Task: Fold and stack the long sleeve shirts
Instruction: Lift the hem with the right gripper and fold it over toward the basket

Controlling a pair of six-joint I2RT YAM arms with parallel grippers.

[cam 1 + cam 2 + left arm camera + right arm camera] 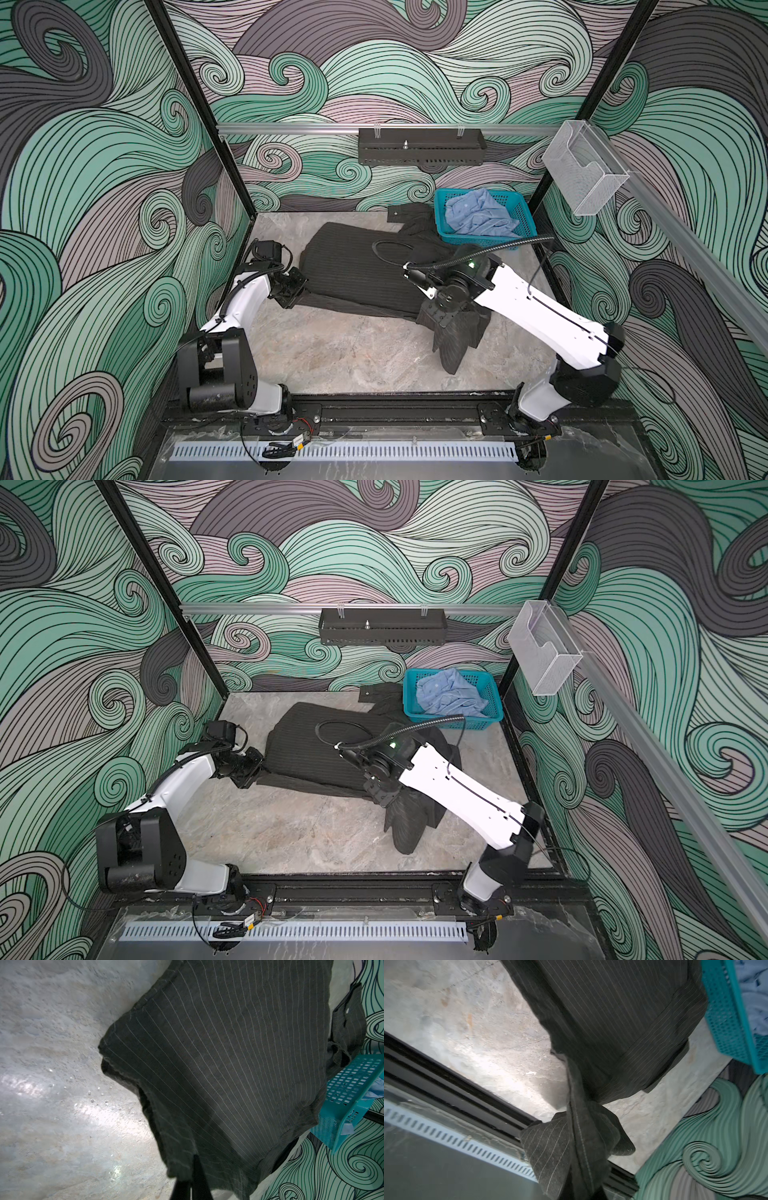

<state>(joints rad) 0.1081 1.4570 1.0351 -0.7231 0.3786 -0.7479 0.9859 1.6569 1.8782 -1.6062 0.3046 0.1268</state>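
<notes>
Both of my grippers are clamped on the dark pinstriped shirt (357,266), so I judge the first fold is under way and nowhere near finished. My left gripper (291,291) is closed on the shirt's left edge; the left wrist view shows the fingers (197,1180) pinched together with the hem bunched between them. My right gripper (442,320) is closed on a gathered wad of the same cloth at the near right. The right wrist view shows that bunch twisting up toward the camera, though the cloth hides the fingertips themselves.

The shirt's body lies spread across the middle of the surface (332,353), fairly flat but not squared up. A dangling flap hangs below my right gripper (a sleeve or a hem corner, I cannot tell which). One cuff (399,212) lies at the far side, just beside the teal basket (486,241).

The light blue shirt (478,216) sits crumpled inside that basket in the far right corner and shows no fold at all.

As I read it, nothing is done yet. I have to tuck in the sleeves and fold the dark shirt down to a compact shape. Then I take the blue shirt out of the basket, spread and fold it, and stack one on the other.
</notes>
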